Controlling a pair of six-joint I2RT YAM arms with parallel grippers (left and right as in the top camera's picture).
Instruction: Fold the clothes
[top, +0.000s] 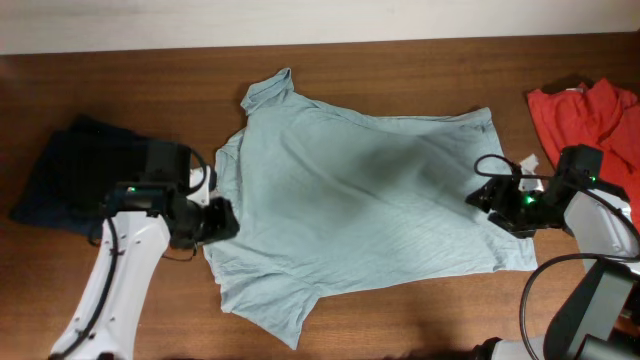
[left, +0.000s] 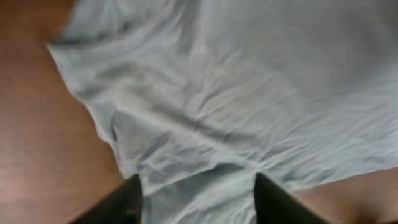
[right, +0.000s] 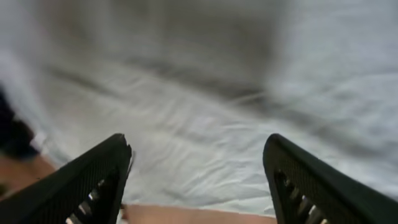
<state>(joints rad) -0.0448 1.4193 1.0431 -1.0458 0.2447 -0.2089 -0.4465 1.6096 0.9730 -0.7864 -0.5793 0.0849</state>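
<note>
The clothes are one pale blue-green garment, spread nearly flat and wrinkled across the middle of the wooden table. My left gripper is at the garment's left edge. In the left wrist view its jaws stand apart, with a fold of the cloth lying between the dark fingers. At the garment's right edge is my right gripper. Its jaws are wide open over the hem of the cloth, gripping nothing.
A bright red garment lies at the far right behind the right arm. Dark navy clothes are heaped at the left beside the left arm. A small white scrap lies near the right gripper.
</note>
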